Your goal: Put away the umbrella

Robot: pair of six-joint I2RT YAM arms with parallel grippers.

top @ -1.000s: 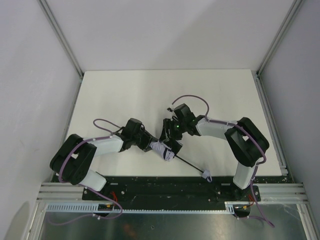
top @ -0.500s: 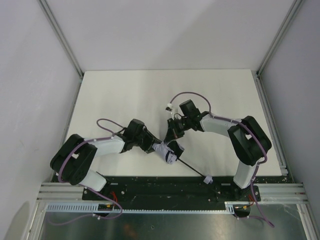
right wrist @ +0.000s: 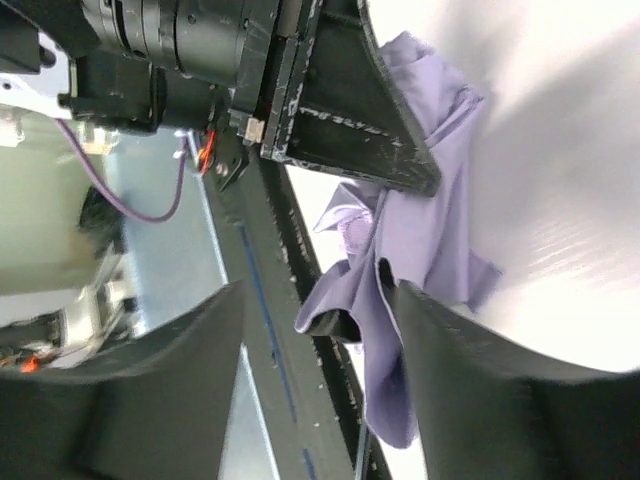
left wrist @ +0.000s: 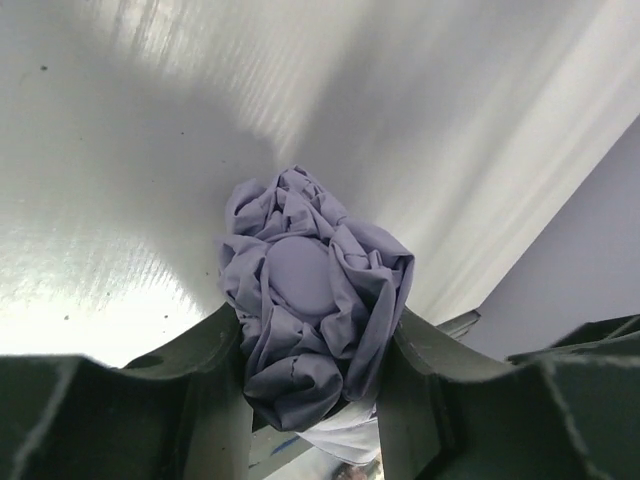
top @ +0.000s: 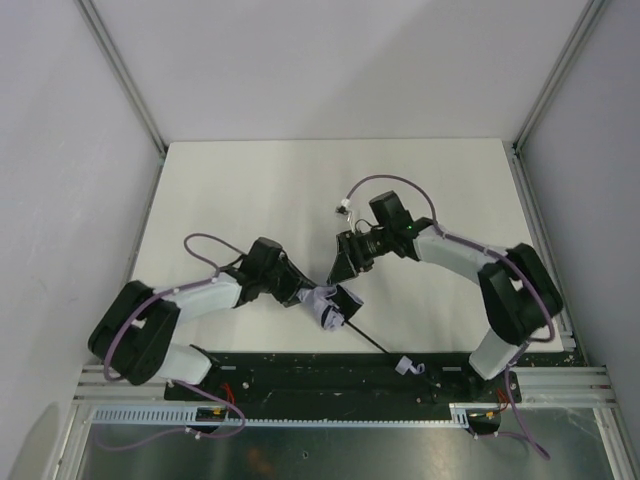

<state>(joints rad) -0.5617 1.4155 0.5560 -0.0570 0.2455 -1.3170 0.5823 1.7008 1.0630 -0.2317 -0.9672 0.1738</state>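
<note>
The umbrella's lavender-grey canopy [top: 325, 306] lies crumpled near the table's front edge. Its thin black shaft [top: 375, 342] runs right and toward me to the small handle [top: 405, 366], which lies over the black base rail. My left gripper [top: 308, 297] is shut on the bunched canopy [left wrist: 305, 290], with fabric bulging out between the fingers. My right gripper [top: 345, 268] hovers just beyond the canopy with its jaws wide apart. In the right wrist view a loose fold of the fabric [right wrist: 420, 220] hangs against one finger [right wrist: 470, 380], and nothing is clamped.
The white table [top: 250, 190] is walled by grey panels on the left, right and back. The black base rail [top: 300, 368] runs along the near edge, under the umbrella's handle end.
My right gripper has drawn back up and to the right, off the canopy. The left gripper keeps its hold, and the handle has slid slightly left and nearer to me.
</note>
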